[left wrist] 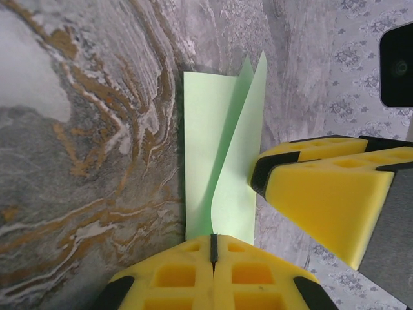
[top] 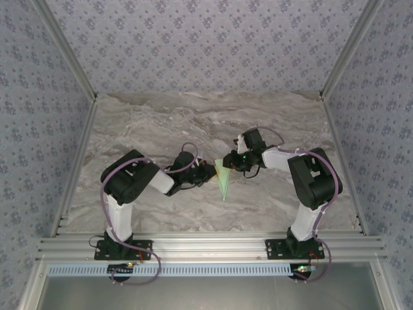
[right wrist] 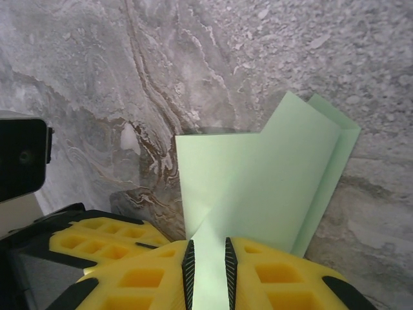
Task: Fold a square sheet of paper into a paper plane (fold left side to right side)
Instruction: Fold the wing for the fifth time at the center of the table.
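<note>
Sheet of paper [left wrist: 206, 129], part-folded: thin, limp, easily creased; hold by edges. Left tool [left wrist: 213, 244] clamped on one edge; right tool [right wrist: 206, 250] narrowly apart astride another

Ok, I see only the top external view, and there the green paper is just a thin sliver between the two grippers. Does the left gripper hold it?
Observer: It seems so. In the left wrist view the left gripper is shut, and one edge of the paper runs into the seam between its fingers.
Operator: And is the paper lying flat?
Observer: No. One flap curves upward, while the other layer seems to lie on the table.
Operator: And the other arm?
Observer: In the right wrist view the right gripper has its jaws slightly apart, and green paper shows in the gap. I cannot tell whether they touch it.
</note>
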Motion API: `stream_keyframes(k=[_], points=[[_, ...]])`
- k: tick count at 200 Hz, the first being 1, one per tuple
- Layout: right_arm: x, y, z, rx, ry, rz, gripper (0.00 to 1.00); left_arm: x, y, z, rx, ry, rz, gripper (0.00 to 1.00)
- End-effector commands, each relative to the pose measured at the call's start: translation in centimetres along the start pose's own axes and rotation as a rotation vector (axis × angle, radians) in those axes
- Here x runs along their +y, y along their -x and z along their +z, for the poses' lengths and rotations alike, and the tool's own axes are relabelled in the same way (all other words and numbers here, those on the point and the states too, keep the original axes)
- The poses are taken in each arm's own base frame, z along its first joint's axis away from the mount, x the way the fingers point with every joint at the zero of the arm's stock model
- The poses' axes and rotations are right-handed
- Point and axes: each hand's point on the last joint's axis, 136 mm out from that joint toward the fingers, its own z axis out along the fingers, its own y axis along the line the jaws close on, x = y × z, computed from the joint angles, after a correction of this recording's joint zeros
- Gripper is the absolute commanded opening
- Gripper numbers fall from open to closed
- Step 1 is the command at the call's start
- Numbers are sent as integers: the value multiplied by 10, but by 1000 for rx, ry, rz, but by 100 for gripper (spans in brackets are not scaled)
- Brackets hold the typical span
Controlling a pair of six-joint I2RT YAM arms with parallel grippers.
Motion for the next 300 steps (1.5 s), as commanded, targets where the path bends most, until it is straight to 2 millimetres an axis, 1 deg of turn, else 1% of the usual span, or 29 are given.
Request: stream_keyframes(k=[1, 92, 125, 141, 155, 180, 217, 239, 264, 283, 300], points=[[-8, -6, 4, 23, -43, -9, 22, 17, 4, 4, -7, 68, 12, 0], [-19, -12, 13, 52, -65, 11, 22, 27, 3, 4, -13, 92, -2, 0], [-28, -19, 16, 77, -91, 33, 22, 21, 4, 3, -15, 67, 9, 0], [-24, -19, 15, 71, -68, 26, 22, 21, 3, 3, -13, 70, 13, 0], [-14, -14, 12, 50, -32, 7, 22, 21, 4, 3, -14, 72, 12, 0], [1, -3, -1, 3, 14, -21, 26, 26, 5, 0, -22, 81, 7, 0], [5, 5, -16, -30, 18, -30, 29, 26, 7, -5, -34, 75, 11, 0], [0, 7, -23, -54, -2, -27, 35, 24, 7, -7, -37, 69, 18, 0], [-12, 6, -28, -63, -34, 0, 42, 23, 8, -9, -40, 70, 20, 0], [-18, 5, -27, -57, -46, 21, 46, 23, 10, -11, -48, 67, 21, 0], [-17, 5, -24, -51, -37, 25, 50, 20, 11, -13, -55, 59, 25, 0]])
